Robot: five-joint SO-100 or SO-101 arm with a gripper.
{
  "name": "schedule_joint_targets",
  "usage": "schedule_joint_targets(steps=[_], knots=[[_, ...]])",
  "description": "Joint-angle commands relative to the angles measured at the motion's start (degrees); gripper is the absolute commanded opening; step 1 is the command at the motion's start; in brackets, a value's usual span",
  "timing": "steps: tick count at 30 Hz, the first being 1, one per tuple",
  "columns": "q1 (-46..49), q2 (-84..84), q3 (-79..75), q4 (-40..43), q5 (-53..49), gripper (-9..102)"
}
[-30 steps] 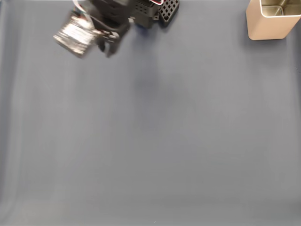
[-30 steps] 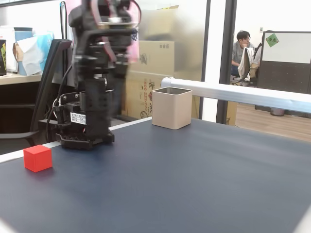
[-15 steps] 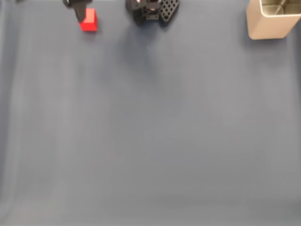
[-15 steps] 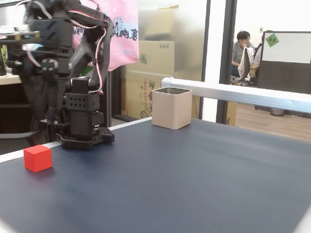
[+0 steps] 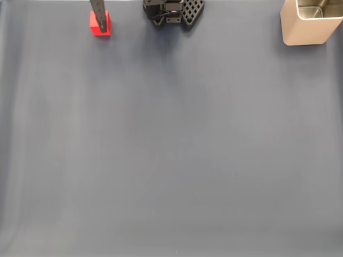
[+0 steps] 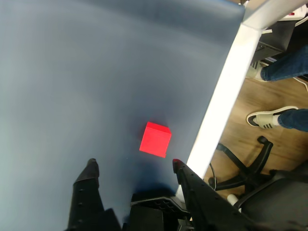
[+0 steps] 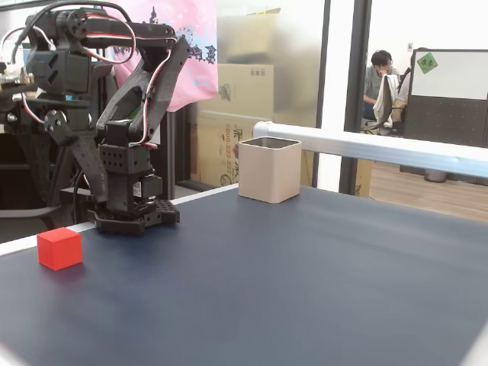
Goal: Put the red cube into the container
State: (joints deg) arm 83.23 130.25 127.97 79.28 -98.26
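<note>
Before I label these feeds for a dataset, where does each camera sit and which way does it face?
A fixed view: above, facing straight down; one gripper finger crosses the red cube; container at top right.
Wrist view: on the arm, looking down past the open gripper at the cube.
A fixed view: low at table level, facing the arm.
All three share the cube.
</note>
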Motion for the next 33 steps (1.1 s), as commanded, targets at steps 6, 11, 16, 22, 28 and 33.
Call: schedule_joint_targets(steps=[6, 11, 16, 22, 28, 33], knots=[[2.29, 4.48, 7.82, -9.32, -4.13, 39], [2.72, 5.01, 12.92, -14.68, -4.66, 39], [2.46, 5.27, 16.79, -19.16, -4.48, 39], [2.20, 5.71, 20.39, -23.64, -3.52, 39], [2.20, 5.27, 22.06, -25.31, -2.11, 39], [2.37, 5.36, 23.47, -26.54, -0.62, 39]])
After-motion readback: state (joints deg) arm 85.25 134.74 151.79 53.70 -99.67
